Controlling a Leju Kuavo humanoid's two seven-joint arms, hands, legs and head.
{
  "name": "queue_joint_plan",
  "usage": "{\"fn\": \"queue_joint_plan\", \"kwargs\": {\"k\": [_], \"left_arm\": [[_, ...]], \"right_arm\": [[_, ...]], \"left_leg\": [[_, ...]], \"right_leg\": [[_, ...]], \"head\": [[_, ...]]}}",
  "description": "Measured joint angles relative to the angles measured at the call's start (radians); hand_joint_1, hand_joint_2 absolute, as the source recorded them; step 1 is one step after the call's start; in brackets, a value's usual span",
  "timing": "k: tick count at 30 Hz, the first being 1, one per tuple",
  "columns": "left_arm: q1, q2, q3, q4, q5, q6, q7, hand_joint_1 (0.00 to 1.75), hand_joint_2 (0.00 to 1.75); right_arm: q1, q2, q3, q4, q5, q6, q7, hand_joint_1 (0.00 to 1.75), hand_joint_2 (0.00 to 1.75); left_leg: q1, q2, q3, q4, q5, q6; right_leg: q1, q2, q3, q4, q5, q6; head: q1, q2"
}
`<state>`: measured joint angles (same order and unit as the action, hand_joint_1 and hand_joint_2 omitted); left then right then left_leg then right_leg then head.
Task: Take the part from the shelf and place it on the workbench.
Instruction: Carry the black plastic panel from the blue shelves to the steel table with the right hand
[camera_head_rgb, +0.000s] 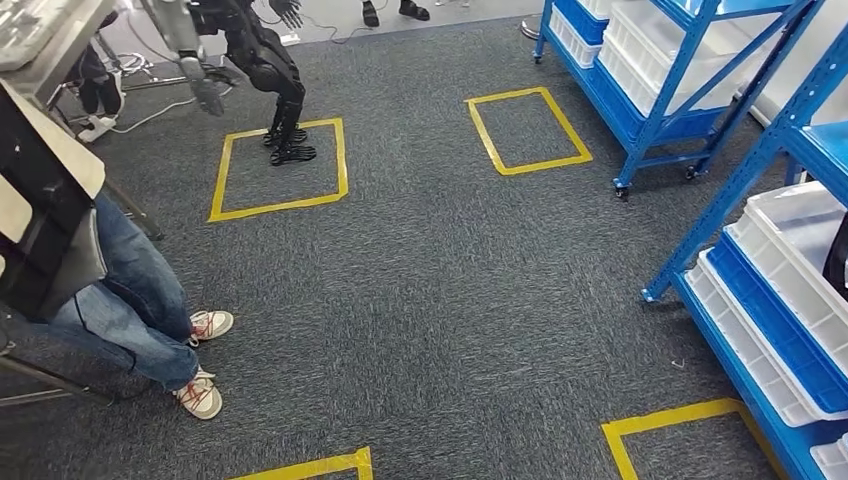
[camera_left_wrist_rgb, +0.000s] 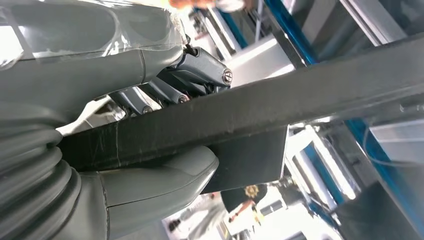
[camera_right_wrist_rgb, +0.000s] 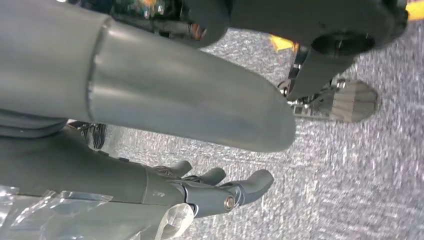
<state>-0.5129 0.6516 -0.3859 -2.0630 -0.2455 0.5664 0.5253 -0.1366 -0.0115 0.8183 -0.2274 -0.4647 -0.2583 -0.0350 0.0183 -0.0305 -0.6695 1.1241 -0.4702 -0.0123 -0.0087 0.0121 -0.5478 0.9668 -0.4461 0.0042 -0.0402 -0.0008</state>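
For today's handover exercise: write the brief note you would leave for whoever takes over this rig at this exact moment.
Left hand: grips a long dark part, thumb under it, fingers over it.
Right hand: holds nothing, fingers apart, hanging above the grey carpet.
Scene: the head view looks down at carpet with yellow tape squares; blue shelves with white bins stand on the right; a standing person is on the left.
Done: the part appears to be taken.
Left: find the workbench and set the part on it.
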Motion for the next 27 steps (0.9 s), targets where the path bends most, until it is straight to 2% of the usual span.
{"fn": "queue_joint_plan", "kwargs": {"k": [1, 2, 3, 4, 5, 7, 8, 9, 11, 12, 13, 14, 15, 16, 17, 18, 19, 20, 22, 23, 24, 26, 27], "left_arm": [[0.001, 0.000, 0.000, 0.000, 0.000, 0.000, 0.000, 1.75, 1.75], [0.003, 0.000, -0.001, 0.000, 0.000, 0.000, 0.000, 1.75, 1.75], [0.005, 0.000, -0.001, 0.001, 0.000, 0.001, 0.000, 1.75, 1.75], [0.007, 0.000, -0.001, 0.001, 0.000, 0.002, 0.000, 1.75, 1.75], [0.008, 0.000, 0.000, 0.001, 0.000, 0.004, 0.000, 1.75, 1.75], [0.009, 0.000, 0.003, 0.001, 0.001, 0.010, -0.001, 1.75, 1.75], [0.009, 0.000, 0.005, 0.001, 0.001, 0.014, -0.002, 1.75, 1.75], [0.011, 0.000, 0.007, 0.001, 0.001, 0.017, -0.003, 1.75, 1.75], [0.019, 0.003, 0.014, 0.001, 0.001, 0.020, -0.005, 1.75, 1.75], [0.025, 0.005, 0.019, 0.001, 0.001, 0.021, -0.006, 1.75, 1.75], [0.031, 0.006, 0.024, 0.001, 0.001, 0.021, -0.006, 1.75, 1.75], [0.040, 0.007, 0.027, 0.001, 0.000, 0.023, -0.007, 1.75, 1.75], [0.050, 0.008, 0.030, 0.001, 0.000, 0.024, -0.007, 1.75, 1.75], [0.063, 0.008, 0.031, 0.001, 0.000, 0.025, -0.008, 1.75, 1.75], [0.080, 0.008, 0.033, 0.001, -0.001, 0.023, -0.008, 1.75, 1.75], [0.097, 0.008, 0.037, 0.001, -0.002, 0.021, -0.007, 1.75, 1.75], [0.114, 0.008, 0.041, 0.001, -0.004, 0.017, -0.006, 1.75, 1.75], [0.130, 0.008, 0.048, 0.001, -0.006, 0.014, -0.006, 1.75, 1.75], [0.158, 0.008, 0.062, 0.001, -0.010, 0.012, -0.010, 1.75, 1.75], [0.171, 0.007, 0.069, 0.001, -0.012, 0.011, -0.015, 1.75, 1.75], [0.184, 0.007, 0.073, 0.001, -0.014, 0.010, -0.021, 1.75, 1.75], [0.206, 0.006, 0.079, 0.001, -0.022, 0.008, -0.034, 1.75, 1.75], [0.215, 0.006, 0.082, 0.001, -0.027, 0.008, -0.039, 1.75, 1.75]], "right_arm": [[0.001, 0.000, 0.000, 0.000, 0.000, 0.000, -0.001, 0.00, 0.00], [0.001, 0.000, 0.000, 0.000, 0.000, 0.001, -0.003, 0.00, 0.00], [0.001, 0.000, 0.000, 0.000, 0.000, 0.001, -0.005, 0.00, 0.00], [0.000, 0.000, 0.000, 0.000, 0.000, 0.001, -0.007, 0.00, 0.00], [-0.001, 0.000, 0.000, 0.000, 0.000, 0.001, -0.009, 0.00, 0.00], [-0.002, 0.000, 0.000, 0.000, 0.000, 0.001, -0.010, 0.00, 0.00], [-0.003, 0.000, 0.000, 0.000, 0.001, 0.001, -0.010, 0.00, 0.00], [-0.004, 0.000, 0.000, 0.000, 0.002, 0.001, -0.010, 0.00, 0.00], [-0.007, 0.000, 0.000, 0.000, 0.005, 0.001, -0.009, 0.00, 0.00], [-0.009, -0.002, 0.000, 0.000, 0.008, 0.001, -0.008, 0.00, 0.00], [-0.010, -0.003, 0.000, 0.000, 0.012, 0.001, -0.008, 0.00, 0.00], [-0.010, -0.005, 0.000, 0.000, 0.018, 0.001, -0.008, 0.00, 0.00], [-0.008, -0.007, 0.000, 0.000, 0.024, 0.001, -0.009, 0.00, 0.00], [-0.005, -0.009, 0.000, 0.000, 0.031, 0.001, -0.013, 0.00, 0.00], [-0.003, -0.011, 0.001, 0.000, 0.038, 0.000, -0.018, 0.00, 0.00], [0.000, -0.014, 0.002, 0.000, 0.044, -0.002, -0.026, 0.00, 0.00], [0.001, -0.016, 0.003, 0.000, 0.047, -0.004, -0.034, 0.00, 0.00], [0.002, -0.020, 0.005, 0.000, 0.050, -0.007, -0.041, 0.00, 0.00], [0.002, -0.027, 0.007, 0.000, 0.055, -0.012, -0.051, 0.00, 0.00], [0.002, -0.029, 0.008, 0.000, 0.058, -0.013, -0.052, 0.00, 0.00], [0.001, -0.031, 0.009, 0.000, 0.060, -0.014, -0.051, 0.00, 0.00], [-0.006, -0.034, 0.010, 0.000, 0.064, -0.010, -0.044, 0.00, 0.00], [-0.010, -0.036, 0.010, 0.000, 0.065, -0.008, -0.039, 0.00, 0.00]], "left_leg": [[0.000, 0.011, -0.035, 0.074, -0.030, -0.003], [0.001, 0.014, -0.061, 0.128, -0.047, -0.004], [0.001, 0.015, -0.070, 0.146, -0.047, -0.003], [0.000, 0.018, -0.056, 0.120, -0.028, -0.002], [-0.002, 0.027, -0.023, 0.058, 0.003, 0.001], [-0.012, 0.077, 0.056, -0.091, 0.057, 0.014], [-0.018, 0.097, 0.079, -0.135, 0.069, 0.021], [-0.024, 0.107, 0.088, -0.156, 0.072, 0.027], [-0.026, 0.086, 0.088, -0.163, 0.075, 0.037], [-0.024, 0.074, 0.090, -0.168, 0.078, 0.042], [-0.020, 0.063, 0.093, -0.172, 0.080, 0.047], [-0.016, 0.051, 0.097, -0.175, 0.082, 0.051], [-0.015, 0.040, 0.098, -0.176, 0.082, 0.054], [-0.014, 0.028, 0.098, -0.176, 0.082, 0.056], [-0.014, 0.014, 0.098, -0.175, 0.082, 0.057], [-0.013, -0.001, 0.099, -0.175, 0.082, 0.057], [-0.012, -0.017, 0.099, -0.174, 0.082, 0.057], [-0.009, -0.033, 0.100, -0.173, 0.081, 0.055], [-0.006, -0.062, 0.099, -0.168, 0.078, 0.046], [-0.005, -0.074, 0.096, -0.166, 0.077, 0.039], [-0.004, -0.085, 0.092, -0.165, 0.077, 0.032], [0.001, -0.106, 0.087, -0.168, 0.082, 0.020], [0.002, -0.099, 0.083, -0.163, 0.079, 0.015]], "right_leg": [[0.003, -0.013, 0.000, 0.000, -0.001, -0.003], [0.005, -0.027, 0.000, 0.000, -0.002, -0.004], [0.007, -0.041, 0.000, 0.000, -0.004, -0.006], [0.009, -0.055, 0.001, 0.000, -0.006, -0.006], [0.011, -0.068, 0.004, 0.000, -0.008, -0.006], [0.016, -0.091, 0.009, 0.001, -0.014, -0.002], [0.018, -0.100, 0.012, 0.001, -0.017, 0.001], [0.020, -0.110, 0.014, 0.001, -0.020, 0.005], [0.020, -0.126, 0.018, 0.001, -0.025, 0.014], [0.018, -0.117, 0.019, 0.007, -0.032, 0.019], [0.016, -0.095, 0.011, 0.027, -0.046, 0.024], [0.014, -0.067, -0.008, 0.071, -0.071, 0.029], [0.011, -0.039, -0.038, 0.135, -0.102, 0.032], [0.010, -0.025, -0.075, 0.208, -0.132, 0.034], [0.008, -0.020, -0.108, 0.268, -0.150, 0.037], [0.006, -0.019, -0.127, 0.296, -0.150, 0.039], [0.003, -0.018, -0.126, 0.284, -0.130, 0.041], [-0.001, -0.011, -0.104, 0.231, -0.094, 0.043], [-0.014, 0.038, -0.041, 0.087, -0.027, 0.049], [-0.018, 0.060, -0.020, 0.039, -0.011, 0.049], [-0.019, 0.074, -0.009, 0.016, -0.007, 0.046], [-0.014, 0.054, -0.007, 0.013, -0.007, 0.032], [-0.013, 0.041, -0.006, 0.011, -0.006, 0.025]], "head": [[0.000, 0.000], [0.000, 0.000], [0.000, 0.000], [0.000, 0.000], [0.000, 0.000], [0.000, 0.000], [0.000, 0.000], [0.000, 0.000], [0.000, 0.000], [0.001, 0.000], [0.001, 0.000], [0.002, 0.000], [0.002, 0.000], [0.002, 0.000], [0.002, 0.000], [0.003, 0.000], [0.003, 0.000], [0.003, 0.000], [0.003, 0.000], [0.004, 0.000], [0.004, 0.000], [0.003, 0.000], [0.002, 0.000]]}}
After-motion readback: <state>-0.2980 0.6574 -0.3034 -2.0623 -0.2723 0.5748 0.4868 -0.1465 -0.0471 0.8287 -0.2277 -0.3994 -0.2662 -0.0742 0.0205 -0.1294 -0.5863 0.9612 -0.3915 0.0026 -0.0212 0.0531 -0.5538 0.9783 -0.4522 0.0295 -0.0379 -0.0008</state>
